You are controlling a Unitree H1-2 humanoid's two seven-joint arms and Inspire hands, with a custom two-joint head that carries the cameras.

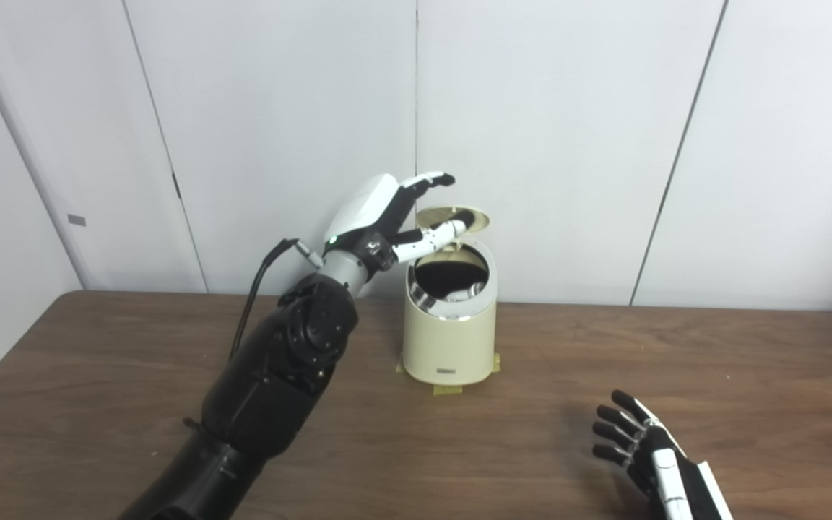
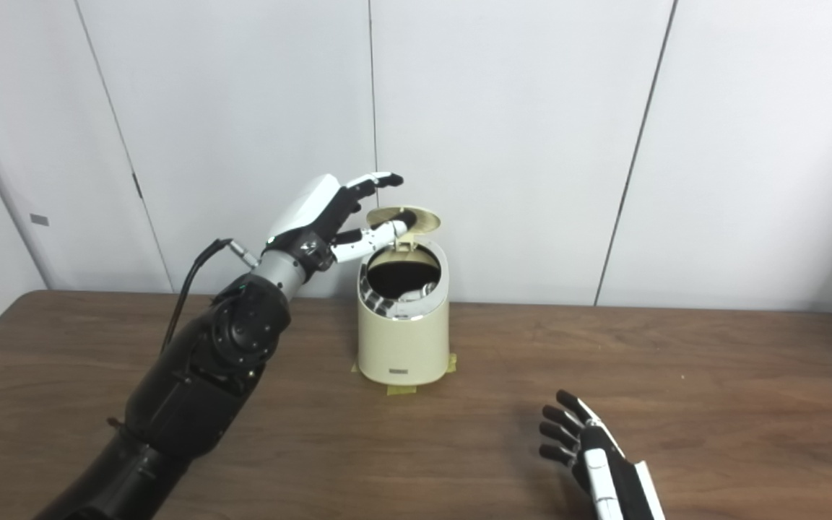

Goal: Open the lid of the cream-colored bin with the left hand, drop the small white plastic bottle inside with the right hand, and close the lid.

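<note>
The cream-colored bin [image 1: 449, 339] stands on the table near the back wall, taped down at its base. Its lid [image 1: 459, 217] is raised at the back, and the dark inside with a shiny rim shows. My left hand [image 1: 387, 217] is up beside the lid with fingers spread; its thumb is in front of the lid's underside and the other fingers reach above it. My right hand [image 1: 651, 455] is low at the front right, over the table, fingers apart and empty. I see no white bottle in either view.
The brown wooden table [image 1: 604, 375] runs wide to both sides. White wall panels [image 1: 568, 130] stand right behind the bin. A black cable [image 1: 257, 289] loops off my left forearm.
</note>
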